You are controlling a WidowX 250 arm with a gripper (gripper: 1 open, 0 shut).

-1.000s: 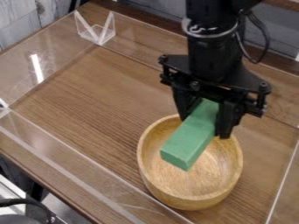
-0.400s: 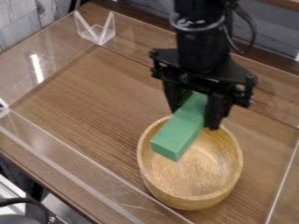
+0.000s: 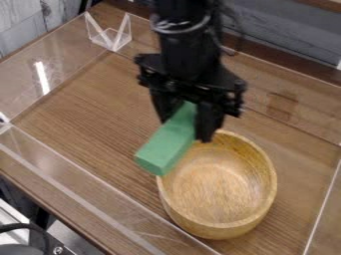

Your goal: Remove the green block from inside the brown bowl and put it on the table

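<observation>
My gripper [image 3: 188, 118] is shut on the green block [image 3: 167, 147], a bright green bar that hangs tilted, its lower end down-left. The block is in the air over the left rim of the brown bowl [image 3: 224, 189], partly above the bare table [image 3: 94, 110]. The bowl is a round tan wooden dish near the front right, and its inside shows nothing in it. My black arm comes down from the top of the view with the gripper pointing straight down.
Clear plastic walls [image 3: 60, 164] run along the table's left and front edges. A small clear plastic stand [image 3: 110, 32] sits at the back left corner. Bare wood-grain tabletop lies left of the bowl.
The gripper has carried the green block leftward, from over the bowl's middle to over its left rim. The bowl has stayed where it was.
</observation>
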